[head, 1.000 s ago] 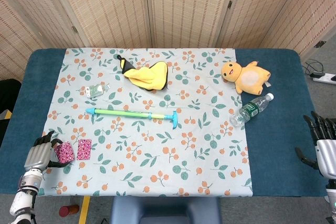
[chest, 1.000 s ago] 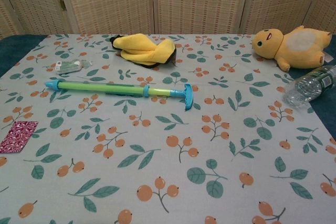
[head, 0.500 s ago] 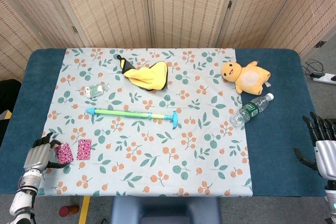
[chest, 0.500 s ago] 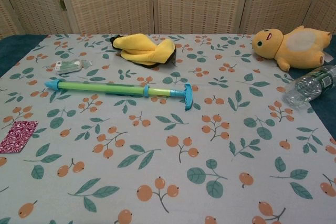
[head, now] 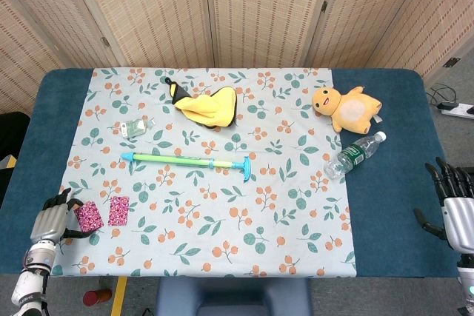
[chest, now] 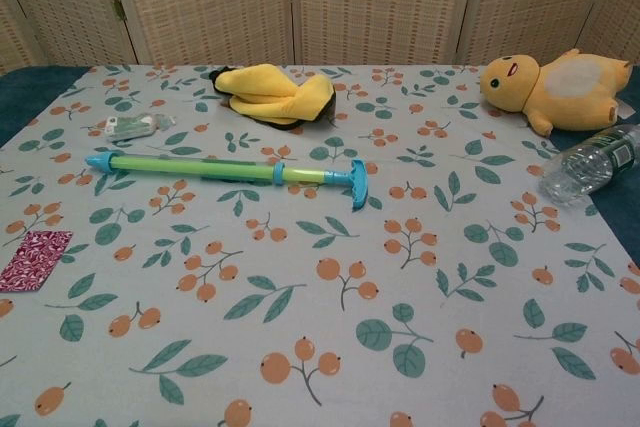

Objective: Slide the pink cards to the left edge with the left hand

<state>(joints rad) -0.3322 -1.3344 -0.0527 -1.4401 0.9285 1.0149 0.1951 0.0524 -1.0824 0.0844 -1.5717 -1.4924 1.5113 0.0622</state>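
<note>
Your worktop (head: pixel 33 131) is a blue surface under a floral cloth (head: pixel 215 227), and most of what lies on it is out of your way: the orange plush toy (head: pixel 345 107) and the water bottle (head: pixel 354 155) sit far right, the yellow plush (head: pixel 206 103) near the back, and the green and blue water squirter (head: pixel 185 160) lies across the middle. Your left hand (head: pixel 49 221) is at the near left corner, fingers curled around one pink card packet (head: pixel 89 216), which it touches from the left side; you cannot tell from here whether it truly grips the packet or only cups it. Compared with a second ago, that hand and packet have shifted only slightly left, and the packet still sits at the cloth's left border, near the bare blue strip. The second pink card packet (head: pixel 118 210) has not moved and now stands a little further from the first. You have made progress, but the edge is not reached and the second packet is untouched. Your right hand (head: pixel 455 212) hangs at the right edge, fingers spread, holding nothing.
</note>
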